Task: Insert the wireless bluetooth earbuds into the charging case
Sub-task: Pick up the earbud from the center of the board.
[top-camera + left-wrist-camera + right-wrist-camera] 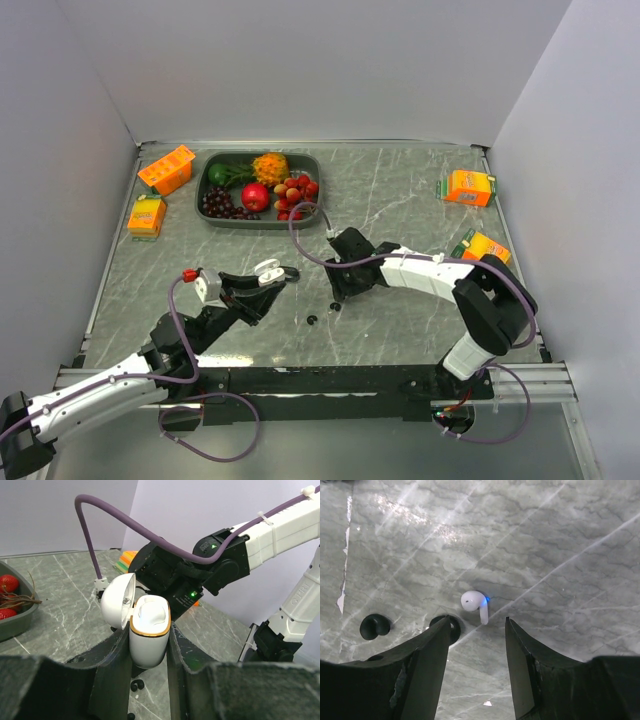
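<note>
Left hand: fingers clamped on both sides of the case, which is held upright off the desk. In the left wrist view the lid is swung open to 9 o'clock, and a gold rim runs around the mouth. Interior is white and moulded; cannot tell if a bud sits inside.

Right hand: fingers spread, gripping nothing, pointing down at the desk. White bud lies loose on the marble, just at 12 o'clock of the gap between the fingers. Its stem points toward 5 o'clock, with a small blue light at its side. Two black buds lie at 9 o'clock of it, the nearer half hidden behind a finger.

Top view: case is at 9 o'clock of the right hand, near. Fruit tray is at 12 o'clock of the left hand, well apart.
</note>
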You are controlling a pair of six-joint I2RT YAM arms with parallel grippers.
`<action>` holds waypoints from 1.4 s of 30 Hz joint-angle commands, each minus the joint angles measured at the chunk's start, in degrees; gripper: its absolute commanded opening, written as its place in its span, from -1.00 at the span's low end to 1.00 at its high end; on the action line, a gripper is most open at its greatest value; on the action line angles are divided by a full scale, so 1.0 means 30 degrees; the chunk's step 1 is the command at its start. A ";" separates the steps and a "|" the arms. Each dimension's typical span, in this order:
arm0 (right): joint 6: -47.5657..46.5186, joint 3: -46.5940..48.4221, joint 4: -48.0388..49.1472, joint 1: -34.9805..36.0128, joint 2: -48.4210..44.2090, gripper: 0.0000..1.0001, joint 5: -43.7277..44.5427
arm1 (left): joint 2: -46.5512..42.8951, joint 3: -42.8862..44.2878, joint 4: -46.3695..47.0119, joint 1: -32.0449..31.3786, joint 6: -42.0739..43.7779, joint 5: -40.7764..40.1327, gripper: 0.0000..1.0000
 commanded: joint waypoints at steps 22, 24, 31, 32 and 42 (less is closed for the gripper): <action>-0.0308 0.0411 0.1112 0.0307 0.1573 -0.02 0.0353 | -0.0508 0.0199 0.0518 -0.0097 0.0007 -0.0119 -0.98; -0.0249 0.0264 0.1084 0.0307 0.1279 0.01 0.0293 | -0.0508 0.0199 0.0460 -0.0097 -0.0022 -0.0090 -0.98; -0.0248 0.0263 0.0879 0.0717 0.1541 -0.09 0.0410 | -0.0596 0.0199 0.0431 -0.0097 -0.0169 -0.0031 -0.98; -0.0219 0.0234 0.0908 0.0746 0.1658 -0.17 0.0410 | -0.0654 0.0228 0.0372 -0.0126 -0.0169 -0.0031 -0.98; 0.0336 -0.0440 0.0850 0.1010 0.1103 -0.64 0.0703 | -0.1065 0.0258 -0.0038 -0.0097 -0.0169 -0.0120 -0.98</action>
